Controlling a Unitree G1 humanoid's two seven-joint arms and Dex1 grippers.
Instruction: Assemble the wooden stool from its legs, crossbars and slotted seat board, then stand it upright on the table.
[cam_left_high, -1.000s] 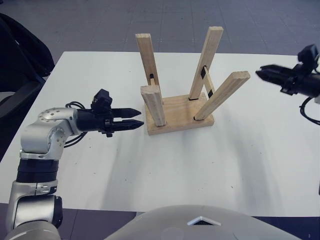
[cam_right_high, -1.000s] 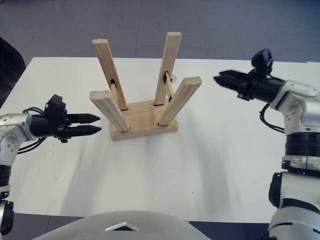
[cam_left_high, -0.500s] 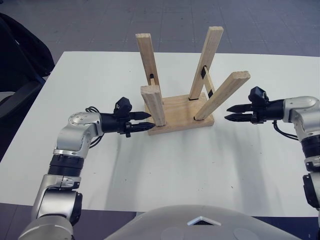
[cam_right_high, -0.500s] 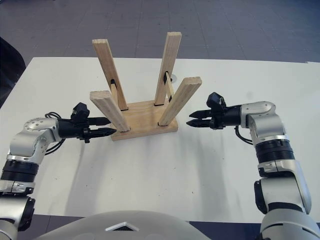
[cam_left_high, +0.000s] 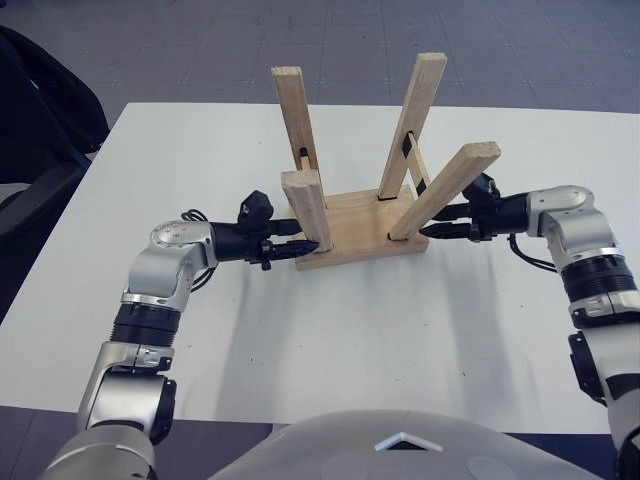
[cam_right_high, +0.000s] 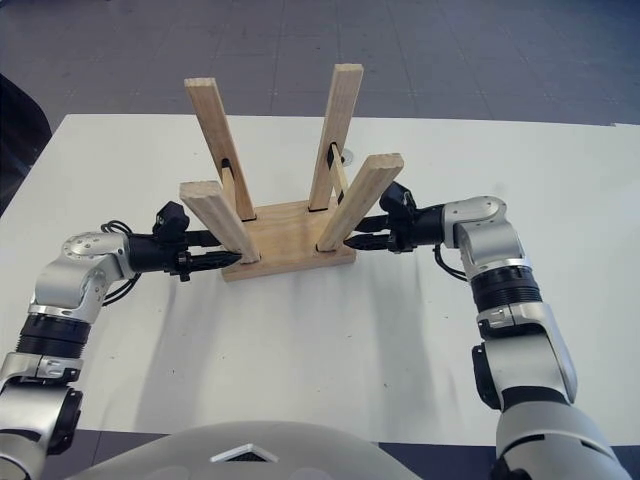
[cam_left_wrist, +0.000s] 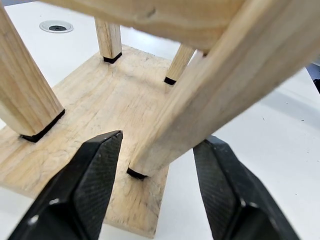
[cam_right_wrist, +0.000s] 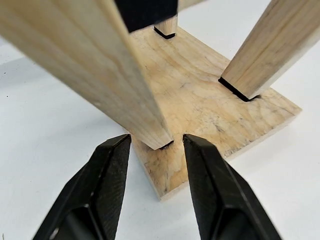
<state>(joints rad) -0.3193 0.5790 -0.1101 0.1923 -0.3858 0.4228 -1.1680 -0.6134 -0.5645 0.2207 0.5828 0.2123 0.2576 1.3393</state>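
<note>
One stool (cam_left_high: 350, 215), upside down: seat board (cam_right_high: 290, 235) flat on the tabletop (cam_left_high: 300, 340), four legs pointing up from it.

Left gripper (cam_left_high: 303, 248): at the seat board's left end, open – fingers (cam_left_wrist: 95, 165) set either side of the base of the near left leg (cam_left_high: 308, 205), holding nothing.

Right gripper (cam_left_high: 432, 230): at the seat board's right end, open, fingers either side of the base of the near right leg (cam_left_high: 445, 190), holding nothing.

Change: both arms have come in from well clear of the seat board. Assembly looks done, so this is likely the grip for turning it upright.

Unclear: whether any finger touches wood. The crossbars are hard to make out, and the leg tops are cut off in the wrist views.
</note>
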